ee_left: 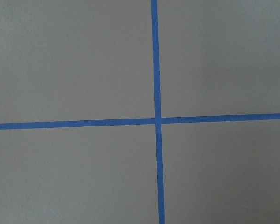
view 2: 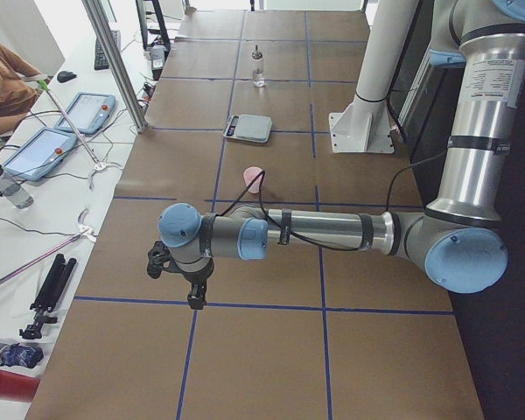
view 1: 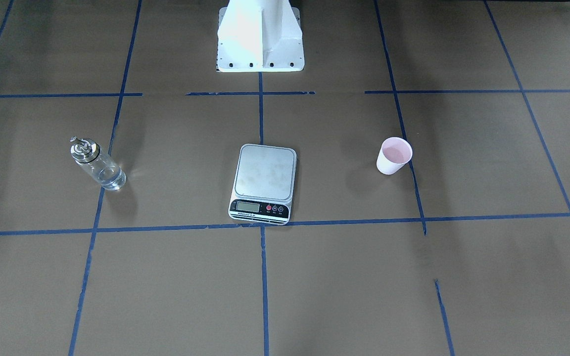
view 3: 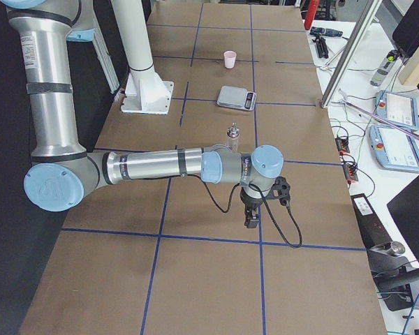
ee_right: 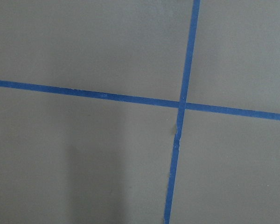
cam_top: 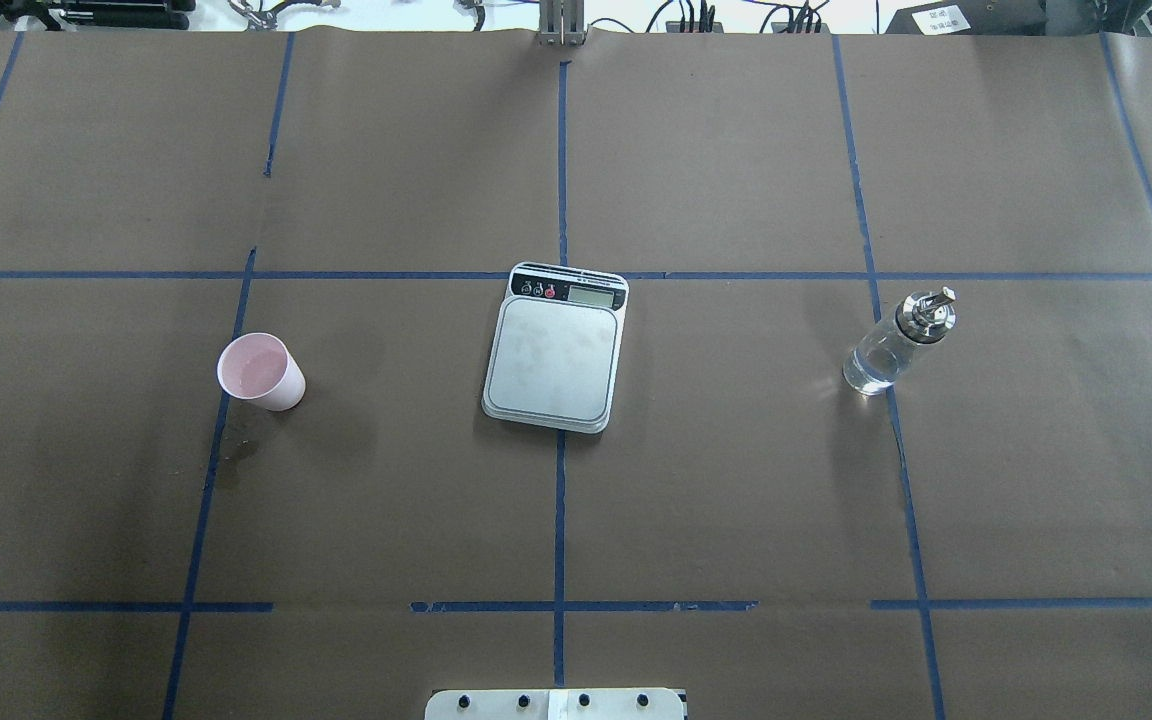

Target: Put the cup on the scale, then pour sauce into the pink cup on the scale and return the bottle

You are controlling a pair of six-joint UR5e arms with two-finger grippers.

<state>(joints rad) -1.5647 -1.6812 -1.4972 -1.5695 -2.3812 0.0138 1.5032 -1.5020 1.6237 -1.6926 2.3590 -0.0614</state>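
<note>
Judging by the layout, the first step (cup onto scale) was not yet begun: the cup (cam_top: pixel 261 372) stood upright on the robot's left, well apart from the scale (cam_top: pixel 556 358) at centre, with the bottle (cam_top: pixel 891 345) well off to the right. The left gripper (view 2: pixel 192 293) and right gripper (view 3: pixel 251 218) hung over the table's ends, spread or closed I could not tell, so the next move called for the left arm to reach and grasp the cup. Brown paper (cam_top: pixel 736 480) gridded with blue tape (cam_top: pixel 559 500) covered the table, and a side desk held tablets (view 2: pixel 35 153).

No legible text is presented. Small print on the front strip (view 1: pixel 259 214) of the scale (view 1: pixel 264 170), below its LCD display (view 1: pixel 248 206), cannot be resolved. A printed label (view 2: pixel 494 80) on the left arm (view 2: pixel 477 166) is likewise unreadable.
</note>
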